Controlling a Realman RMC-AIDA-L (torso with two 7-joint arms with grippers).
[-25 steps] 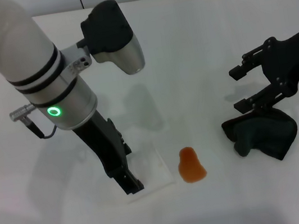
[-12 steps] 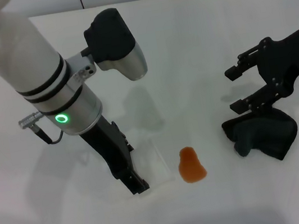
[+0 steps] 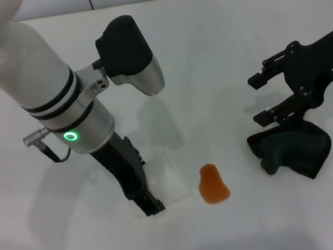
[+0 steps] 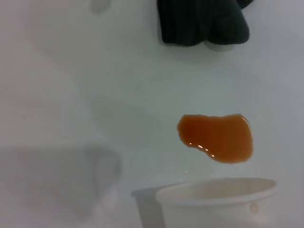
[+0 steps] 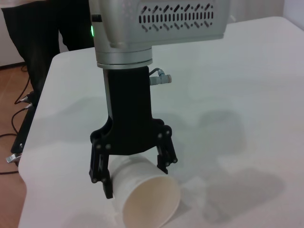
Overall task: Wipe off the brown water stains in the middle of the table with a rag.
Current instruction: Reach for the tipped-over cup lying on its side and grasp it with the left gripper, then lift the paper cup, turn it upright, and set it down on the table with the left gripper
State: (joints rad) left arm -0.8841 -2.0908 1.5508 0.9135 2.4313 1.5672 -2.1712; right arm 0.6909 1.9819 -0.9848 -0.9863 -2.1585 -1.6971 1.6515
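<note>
The brown water stain (image 3: 212, 184) is a small glossy orange blob on the white table (image 3: 207, 61); it also shows in the left wrist view (image 4: 216, 137). The dark rag (image 3: 292, 149) lies in lumpy folds to the stain's right, also in the left wrist view (image 4: 202, 21). My right gripper (image 3: 262, 97) is open and empty, just beyond the rag's far edge and apart from it. My left gripper (image 3: 155, 193) is shut on a white cup (image 3: 162, 177) tipped on its side, just left of the stain. The right wrist view shows that gripper (image 5: 135, 180) clasping the cup (image 5: 145, 194).
The cup's rim (image 4: 216, 189) sits close to the stain in the left wrist view. The left arm's bulky wrist and camera housing (image 3: 125, 46) hang over the table's left half. The table's edge (image 5: 40, 90) and floor cables (image 5: 21, 118) show in the right wrist view.
My left arm has shifted slightly to the right with the cup, which now lies a little farther from the front edge. My right gripper has barely moved.
</note>
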